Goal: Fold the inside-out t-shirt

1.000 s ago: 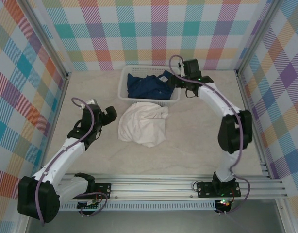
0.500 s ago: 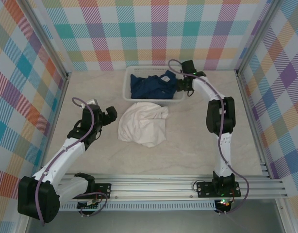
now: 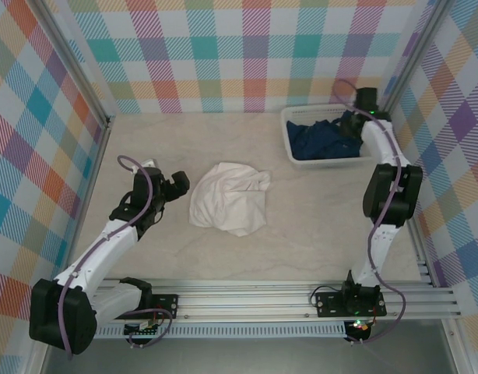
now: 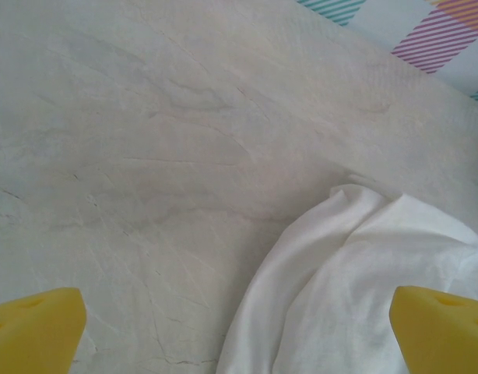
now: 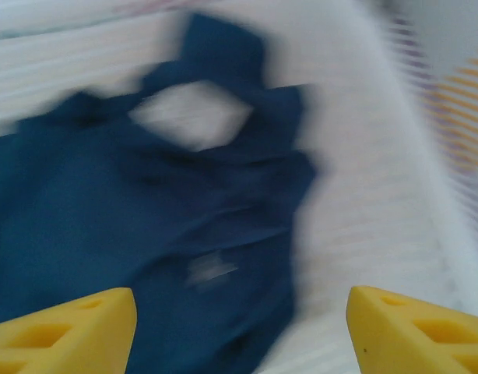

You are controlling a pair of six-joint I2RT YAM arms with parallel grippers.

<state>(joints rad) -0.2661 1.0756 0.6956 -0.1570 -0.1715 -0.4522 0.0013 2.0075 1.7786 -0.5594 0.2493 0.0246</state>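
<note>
Surface: a pale, marble-patterned table (image 3: 317, 226), flat and matte.
Room: plaid walls (image 3: 223, 54) in many colours close off three sides. A metal rail (image 3: 254, 300) along the near edge carries both arm bases.
Basket: a white slatted basket (image 3: 326, 163) in the far right corner, directly beneath the right gripper (image 3: 350, 127).
Basket contents: a crumpled dark blue garment (image 3: 317, 139), below and ahead of that gripper's yellow fingertips (image 5: 68, 327). The right wrist view is blurred.
T-shirt: the white t-shirt (image 3: 230, 199) lies in a rumpled heap on the table, outside the basket. It is just to the right of the left gripper (image 3: 175, 185) and well left of the right gripper.
Left gripper: fingers spread wide over the table, holding nothing. The shirt's edge lies by its right finger.
Right gripper: fingers apart above the blue garment, nothing between them. Contact with the basket cannot be told.
</note>
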